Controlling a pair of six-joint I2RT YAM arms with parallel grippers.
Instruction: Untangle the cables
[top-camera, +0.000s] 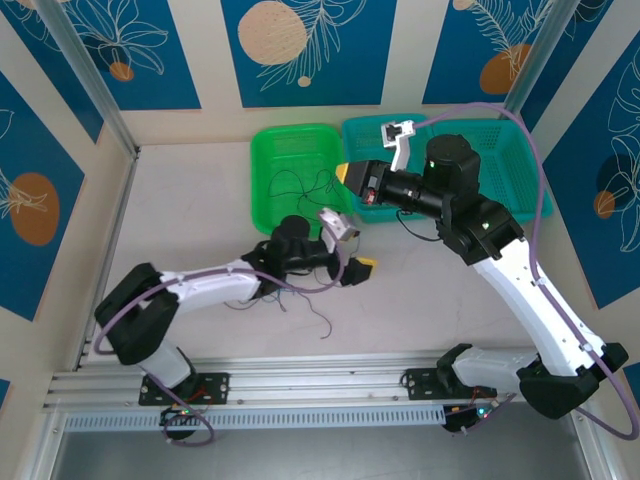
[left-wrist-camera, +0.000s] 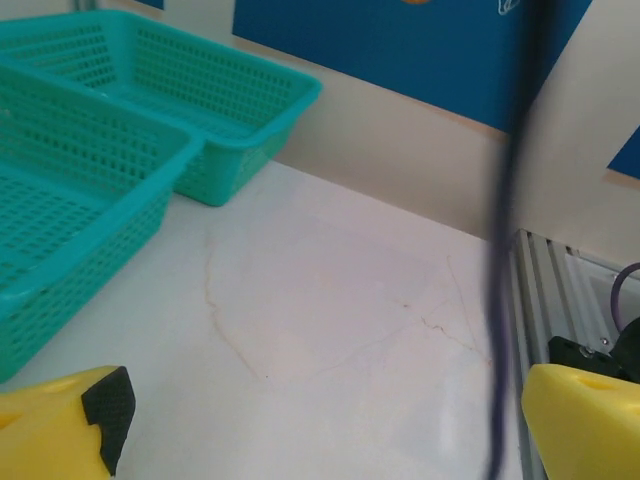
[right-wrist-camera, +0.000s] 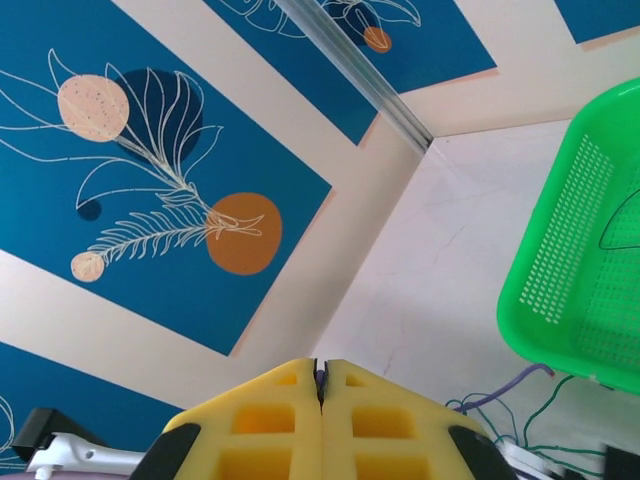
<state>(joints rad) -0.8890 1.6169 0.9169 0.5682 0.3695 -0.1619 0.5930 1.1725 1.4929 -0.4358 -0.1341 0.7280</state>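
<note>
The table (top-camera: 200, 200) is a pale, faintly veined slab, boxed in by cream walls hung with blue panels (top-camera: 300, 50) of white leaf outlines and orange discs. An aluminium rail (top-camera: 300, 385) runs along the near edge, well in front of the green basket (top-camera: 292, 130). That basket sits at the far wall, and a teal basket (top-camera: 510, 160) touches its right side. The cables (top-camera: 300, 186) are hair-thin, curly strands. A few dark ones sprawl loosely across the green basket's floor. Others lie on the table in front of the basket, green and dark loops with a purple tail (top-camera: 325, 322) trailing nearest the rail. The left gripper (top-camera: 352, 268) is just in front of the green basket's near right corner. In the left wrist view its yellow fingers (left-wrist-camera: 60, 420) are spread wide, and a blurred dark strand (left-wrist-camera: 503, 250) crosses top to bottom close to the lens. The right gripper (top-camera: 345, 173) is at the green basket's right rim, its yellow fingers (right-wrist-camera: 270, 420) pressed flat together. A sliver of purple shows in the seam, though I cannot tell whether a strand is caught there.
</note>
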